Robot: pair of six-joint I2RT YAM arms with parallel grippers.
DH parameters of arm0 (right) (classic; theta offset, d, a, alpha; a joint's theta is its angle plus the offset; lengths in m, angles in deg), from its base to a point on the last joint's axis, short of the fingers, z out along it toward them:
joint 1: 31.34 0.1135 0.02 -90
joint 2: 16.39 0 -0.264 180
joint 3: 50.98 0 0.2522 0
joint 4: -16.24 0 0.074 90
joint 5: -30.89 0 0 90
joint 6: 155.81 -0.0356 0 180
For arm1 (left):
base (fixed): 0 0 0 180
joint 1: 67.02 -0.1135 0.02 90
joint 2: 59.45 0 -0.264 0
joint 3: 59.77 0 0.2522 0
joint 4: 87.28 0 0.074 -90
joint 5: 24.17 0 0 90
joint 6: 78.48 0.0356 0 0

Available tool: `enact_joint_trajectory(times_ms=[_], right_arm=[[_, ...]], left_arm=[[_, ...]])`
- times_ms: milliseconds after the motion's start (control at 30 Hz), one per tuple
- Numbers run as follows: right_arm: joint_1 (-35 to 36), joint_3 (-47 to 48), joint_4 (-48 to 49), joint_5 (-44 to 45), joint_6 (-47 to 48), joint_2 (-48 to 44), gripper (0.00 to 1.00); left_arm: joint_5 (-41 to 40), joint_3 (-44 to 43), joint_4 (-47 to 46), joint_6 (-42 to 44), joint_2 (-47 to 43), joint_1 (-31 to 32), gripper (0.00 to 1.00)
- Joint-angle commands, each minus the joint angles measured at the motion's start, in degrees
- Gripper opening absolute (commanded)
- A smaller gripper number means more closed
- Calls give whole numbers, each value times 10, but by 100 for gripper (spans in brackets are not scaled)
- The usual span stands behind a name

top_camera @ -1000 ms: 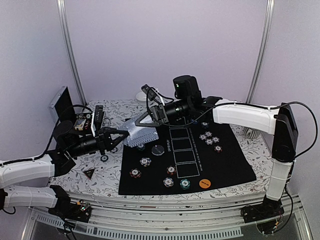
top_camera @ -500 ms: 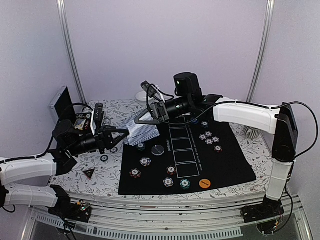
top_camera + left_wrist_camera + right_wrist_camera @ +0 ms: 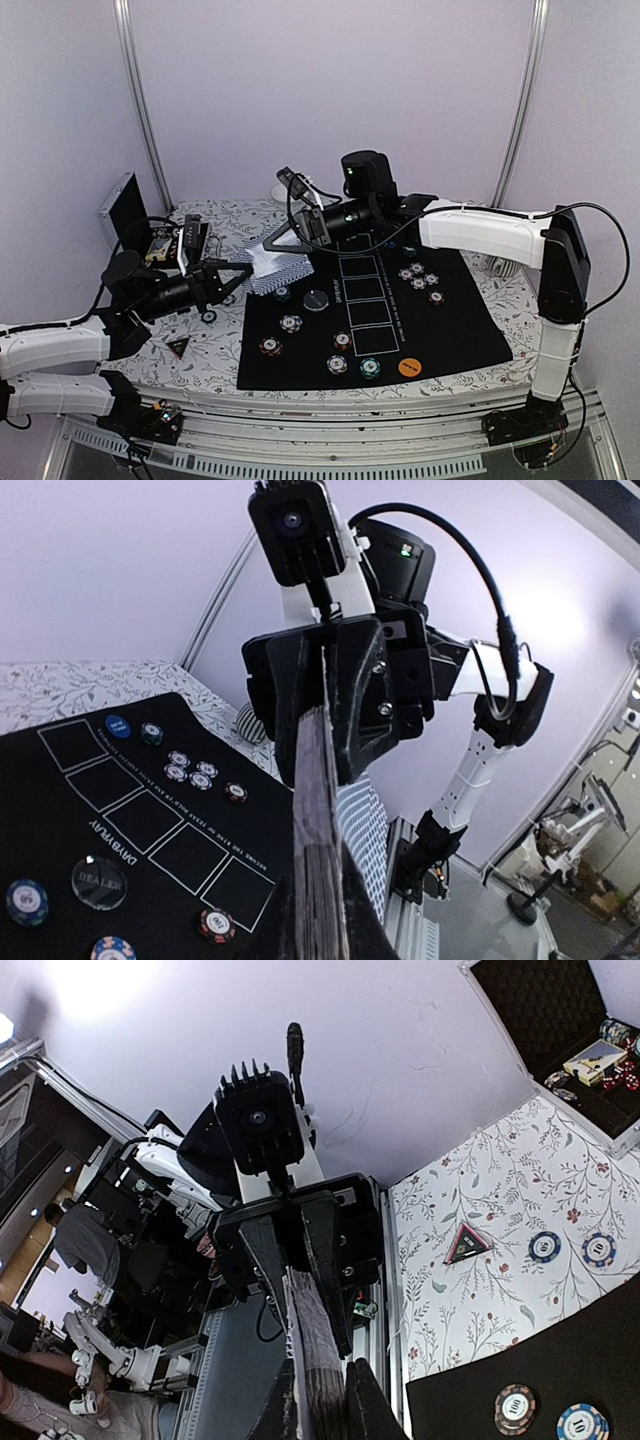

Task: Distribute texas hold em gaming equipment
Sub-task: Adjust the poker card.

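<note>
**A:** What is being gripped at this moment?

**B:** The left gripper [image 3: 236, 275] is being shown clenched on the near-left end of the playing cards [image 3: 282, 268]. The right gripper [image 3: 270, 244] is being shown pinched onto the same cards from the far-right side. So one deck is being shared by both sets of fingers, tip facing tip.

**A:** And how is the deck being carried?

**B:** In both wrist views it is being seen edge-on, with the opposite gripper straight ahead. Its long axis is being run from one gripper to the other, near-left to far-right. It is being held at the far-left corner of the black mat [image 3: 455, 335], apparently lifted clear of it.

**A:** Which arm is being favoured for dealing?

**B:** Neither is nearer the cards, since both are touching them. The outlined boxes [image 3: 365, 290] are being left to the right of the deck, on the right arm's side, with the poker chips [image 3: 291, 323] lying nearer. A pull along that shared axis is probably being called for. One grip would need slackening first, or the cards could be bent or spilled.
</note>
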Motion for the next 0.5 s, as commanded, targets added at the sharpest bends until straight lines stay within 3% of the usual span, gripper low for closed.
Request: enact_joint_trajectory(times_ms=[0, 200, 467], right_arm=[[9, 3, 23, 1, -22, 39, 12], [-11, 12, 25, 7, -42, 81, 17], [-28, 17, 43, -8, -62, 109, 27]], left_arm=[[-114, 23, 17, -87, 17, -3, 0], [-179, 29, -2, -153, 27, -24, 0], [-171, 67, -84, -228, 80, -58, 0]])
